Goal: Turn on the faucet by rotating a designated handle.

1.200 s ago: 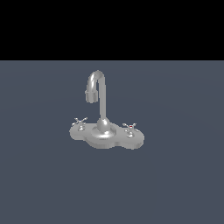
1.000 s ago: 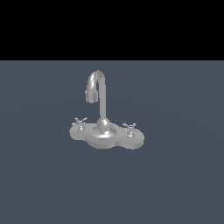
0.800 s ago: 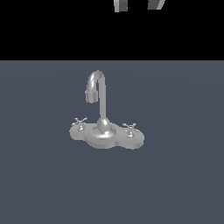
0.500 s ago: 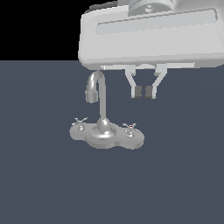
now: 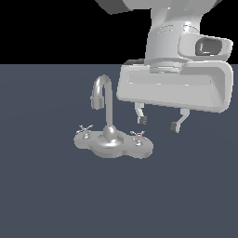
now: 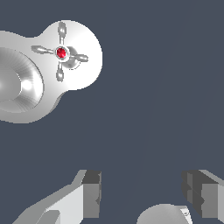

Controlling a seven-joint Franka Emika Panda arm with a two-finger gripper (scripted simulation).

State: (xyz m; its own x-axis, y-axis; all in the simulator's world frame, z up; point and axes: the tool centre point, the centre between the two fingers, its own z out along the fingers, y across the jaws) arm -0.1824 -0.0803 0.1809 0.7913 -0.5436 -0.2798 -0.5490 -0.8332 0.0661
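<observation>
Hovering with white claw gripper (image 5: 159, 123) spread wide, empty, lined up for approach. Tiny silver cross handle with red dot (image 5: 138, 135) sitting on shiny gooseneck faucet (image 5: 109, 130), just beside the fingertips.

A flat, matte slate-blue bench (image 5: 51, 195) is stretching across the whole lower part of the exterior view, running from the near edge back to a straight far edge. Beyond that edge, a plain black backdrop (image 5: 51, 28) is filling the upper part of the exterior view. In the wrist view, the same slate-blue surface (image 6: 166, 87) is showing as an even, unmarked field with no seams or texture.
</observation>
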